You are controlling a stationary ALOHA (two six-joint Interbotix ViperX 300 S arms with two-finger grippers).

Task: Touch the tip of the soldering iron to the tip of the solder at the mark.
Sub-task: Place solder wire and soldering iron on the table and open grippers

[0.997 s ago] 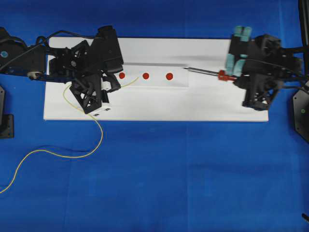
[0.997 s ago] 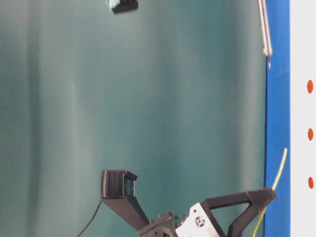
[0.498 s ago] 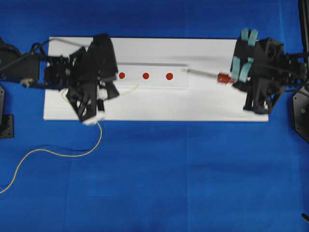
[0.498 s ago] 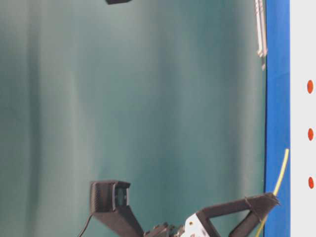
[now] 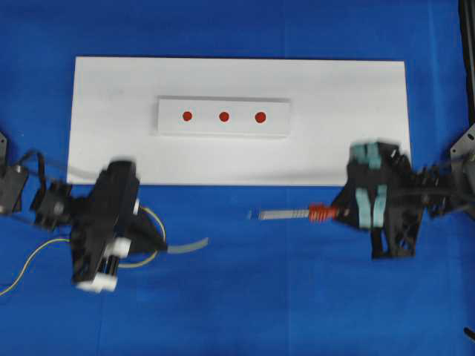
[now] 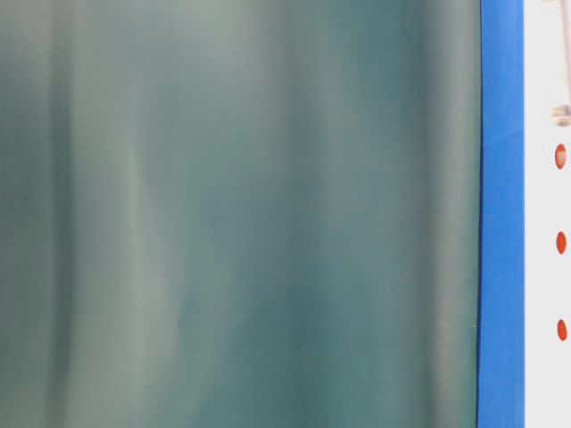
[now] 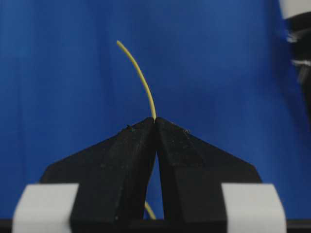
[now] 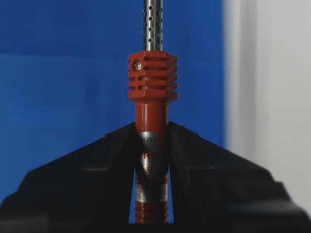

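Observation:
My left gripper (image 5: 159,242) is shut on the thin yellow solder (image 5: 185,245), over the blue cloth in front of the white board's left corner. In the left wrist view the jaws (image 7: 155,120) pinch the solder (image 7: 141,77), whose free end curves up and left. My right gripper (image 5: 343,213) is shut on the soldering iron (image 5: 318,213) by its orange-red handle, over the cloth in front of the board's right part. Its silver shaft points left. The handle (image 8: 152,82) shows between the jaws (image 8: 151,130). Three red marks (image 5: 223,116) sit on a raised white strip.
The white board (image 5: 334,96) lies on blue cloth (image 5: 245,304). Slack solder loops behind the left arm toward the left edge (image 5: 22,261). The table-level view shows a green backdrop and the red marks (image 6: 560,242), with neither gripper in it.
Both arms have pulled back off the board toward the front, over the blue cloth, each still holding its tool. Iron and solder tips are far from the marks and the solder is gone from the table-level view.

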